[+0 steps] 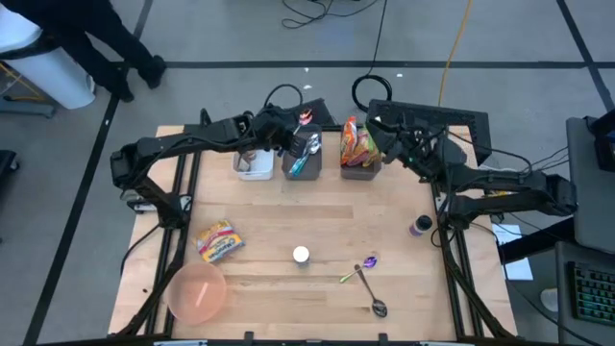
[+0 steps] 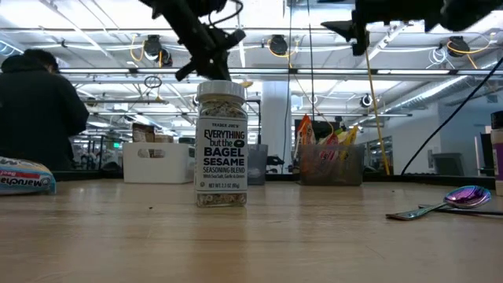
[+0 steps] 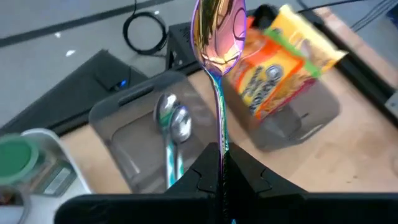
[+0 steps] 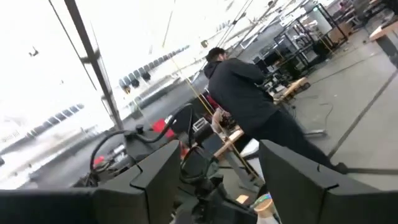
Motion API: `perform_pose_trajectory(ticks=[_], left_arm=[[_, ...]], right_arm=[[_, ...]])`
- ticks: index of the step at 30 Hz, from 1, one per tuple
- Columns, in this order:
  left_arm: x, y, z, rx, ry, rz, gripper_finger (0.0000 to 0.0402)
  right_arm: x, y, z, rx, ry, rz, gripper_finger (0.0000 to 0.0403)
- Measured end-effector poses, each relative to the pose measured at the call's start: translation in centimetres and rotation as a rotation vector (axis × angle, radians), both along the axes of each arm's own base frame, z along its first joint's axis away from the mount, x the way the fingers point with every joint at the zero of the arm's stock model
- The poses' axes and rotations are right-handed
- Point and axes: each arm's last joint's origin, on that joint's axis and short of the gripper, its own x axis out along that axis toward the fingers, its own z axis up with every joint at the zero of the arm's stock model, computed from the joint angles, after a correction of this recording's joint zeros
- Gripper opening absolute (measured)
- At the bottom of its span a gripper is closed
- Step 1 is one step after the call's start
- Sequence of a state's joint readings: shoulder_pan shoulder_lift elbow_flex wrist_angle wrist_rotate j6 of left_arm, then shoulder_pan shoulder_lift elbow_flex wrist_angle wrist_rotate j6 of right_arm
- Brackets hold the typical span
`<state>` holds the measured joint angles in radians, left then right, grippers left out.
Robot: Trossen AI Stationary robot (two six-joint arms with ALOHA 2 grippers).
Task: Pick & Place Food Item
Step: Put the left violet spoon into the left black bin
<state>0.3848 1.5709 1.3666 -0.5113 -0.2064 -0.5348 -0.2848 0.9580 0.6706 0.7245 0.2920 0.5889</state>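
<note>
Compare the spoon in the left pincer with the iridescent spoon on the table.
The held spoon is clamped in the left pincer above the grey bin; the table spoon lies flat and free. The held one stands bowl-up; the table one rests sideways. Both have iridescent purple bowls.

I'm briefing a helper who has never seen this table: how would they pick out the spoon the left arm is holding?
Start at the three bins along the table's far edge and take the middle one, the clear grey bin. Above it the left gripper has its jaws shut on an iridescent pink-purple metal spoon, bowl outward. The spoons already in that bin are silver with teal handles.
</note>
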Motion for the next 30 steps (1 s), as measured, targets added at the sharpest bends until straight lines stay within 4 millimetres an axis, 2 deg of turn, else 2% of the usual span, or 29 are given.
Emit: perform_pose_trajectory(ticks=[3, 6, 11, 15, 25, 30], left_arm=[[0.3, 0.5, -1.7, -0.034, 0.034, 0.018, 0.0013], [1.4, 1.1, -3.7, -0.088, 0.081, 0.001, 0.0013], [3.5, 1.7, -6.5, -0.162, 0.121, -0.011, 0.0013], [4.0, 2.3, -8.4, -0.22, 0.163, 0.001, 0.0013], [3.9, 3.5, -9.6, -0.259, 0.175, 0.05, 0.0013], [4.2, 3.9, -10.9, -0.298, 0.193, 0.042, 0.0013]], right_arm=[[-0.3, 0.1, -1.5, 0.024, -0.044, 0.013, 0.0211], [-0.5, 0.1, -2.1, 0.037, -0.061, 0.018, 0.0207], [-0.5, 0.1, -2.2, 0.032, -0.055, 0.021, 0.0204], [-0.5, 0.1, -2.2, 0.03, -0.052, 0.02, 0.0203], [-0.4, 0.0, -2.4, 0.017, -0.013, 0.009, 0.0203], [-0.4, 0.0, -2.5, 0.016, -0.003, 0.007, 0.0203]])
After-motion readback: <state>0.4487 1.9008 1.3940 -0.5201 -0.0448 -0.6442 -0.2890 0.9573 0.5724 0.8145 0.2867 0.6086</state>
